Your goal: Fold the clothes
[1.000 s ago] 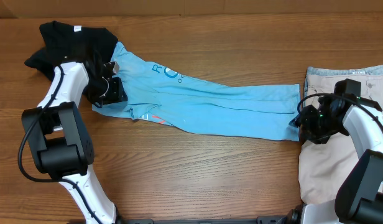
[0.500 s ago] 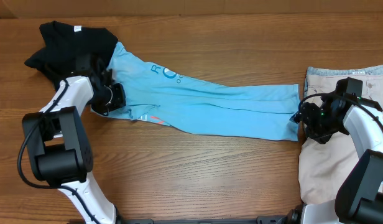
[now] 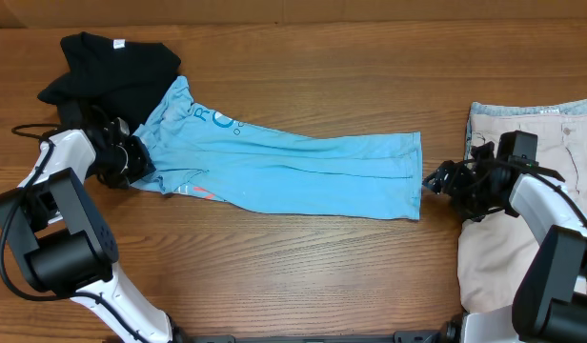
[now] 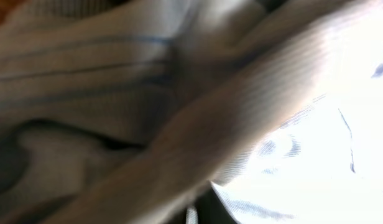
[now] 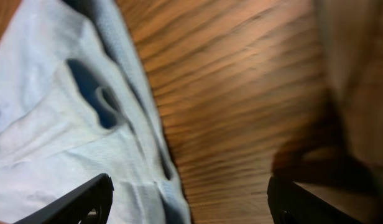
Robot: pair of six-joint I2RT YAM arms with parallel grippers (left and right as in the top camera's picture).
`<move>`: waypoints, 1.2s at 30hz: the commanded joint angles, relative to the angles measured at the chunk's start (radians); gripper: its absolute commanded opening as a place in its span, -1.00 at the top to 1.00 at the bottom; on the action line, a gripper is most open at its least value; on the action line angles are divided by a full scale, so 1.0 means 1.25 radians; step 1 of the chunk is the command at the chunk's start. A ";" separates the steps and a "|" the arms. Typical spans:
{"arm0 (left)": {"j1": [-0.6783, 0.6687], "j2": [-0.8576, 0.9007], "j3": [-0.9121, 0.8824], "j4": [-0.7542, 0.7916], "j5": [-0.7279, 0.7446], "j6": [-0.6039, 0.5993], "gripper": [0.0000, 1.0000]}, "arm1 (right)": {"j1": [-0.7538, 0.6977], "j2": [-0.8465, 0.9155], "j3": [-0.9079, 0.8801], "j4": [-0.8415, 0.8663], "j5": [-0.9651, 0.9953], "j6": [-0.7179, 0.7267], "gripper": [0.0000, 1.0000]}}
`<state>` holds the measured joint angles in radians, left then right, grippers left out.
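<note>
Progress: early, by my reading. The light blue short-sleeved cotton T-shirt lies gathered into a long wrinkled band, not a compact fold.
Left to do: crosswise folds on the T-shirt. The black cloth garment sits bunched and unfolded. The beige shorts lie spread out and run partly out of frame, so I cannot tell whether they are folded.
T-shirt position: on the brown wooden surface, running from 9 o'clock towards 3 o'clock across the middle of the overhead view. Its lettered end is at 9 o'clock, with one corner touching the black garment.
Black garment: 10 o'clock corner.
Shorts: 3 to 4 o'clock edge, apart from the T-shirt's hem.
Left fingers: at the T-shirt's 9 o'clock end, on or against the cloth. The left wrist view is filled with blurred fabric and shows the dark fingertips nearly closed at the bottom edge, but I cannot tell whether they are holding anything.
Right fingers: spread wide and holding nothing. They sit in the gap between hem and shorts, just beside the T-shirt's 3 o'clock end. In the right wrist view the hem lies towards 9 o'clock, with bare wood between the tips.
</note>
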<state>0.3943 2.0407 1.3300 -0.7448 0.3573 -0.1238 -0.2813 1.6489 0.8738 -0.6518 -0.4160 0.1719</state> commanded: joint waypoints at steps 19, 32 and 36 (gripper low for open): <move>-0.086 -0.199 0.349 -0.278 0.170 0.164 0.45 | 0.097 0.128 -0.003 0.153 -0.180 -0.020 -0.41; -0.096 -0.359 0.349 -0.263 0.167 0.165 0.36 | 0.039 0.096 0.090 0.028 -0.069 -0.024 0.92; -0.096 -0.363 0.349 -0.266 0.168 0.165 0.35 | -0.009 0.049 0.172 -0.094 -0.008 -0.040 0.92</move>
<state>0.2764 1.6169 1.7496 -1.0779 0.5537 0.0628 -0.2539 1.7878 1.0008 -0.7307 -0.5079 0.1516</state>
